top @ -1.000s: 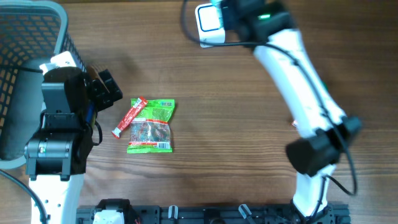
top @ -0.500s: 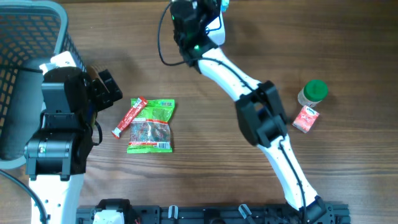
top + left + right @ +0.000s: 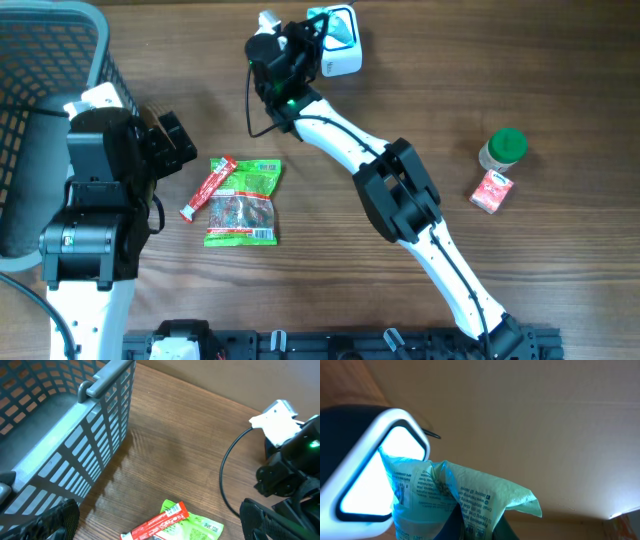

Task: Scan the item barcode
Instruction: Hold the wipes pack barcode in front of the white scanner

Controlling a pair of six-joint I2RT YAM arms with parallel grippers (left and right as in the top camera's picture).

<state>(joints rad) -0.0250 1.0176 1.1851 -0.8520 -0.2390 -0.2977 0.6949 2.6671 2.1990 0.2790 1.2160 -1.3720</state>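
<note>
My right gripper (image 3: 477,531) is shut on a pale green printed packet (image 3: 465,495), holding it against the lit window of the white scanner (image 3: 365,460). A barcode (image 3: 400,494) shows on the packet's left side, next to the glow. From overhead, the right gripper (image 3: 308,42) sits at the table's far edge beside the scanner (image 3: 338,42); the held packet shows over the scanner's window there. My left gripper (image 3: 172,140) hangs open near the left side, above a red stick pack (image 3: 162,521) lying on a green snack bag (image 3: 243,205).
A grey slotted basket (image 3: 50,60) fills the far left corner. A green-lidded jar (image 3: 503,150) and a small red box (image 3: 491,191) stand at the right. The right gripper's black cable (image 3: 227,475) loops over the table.
My right arm has swung left, bringing its gripper from the scanner's right side round to its left. The jar and red box, hidden under the arm before, now show. The left arm has stayed still.
</note>
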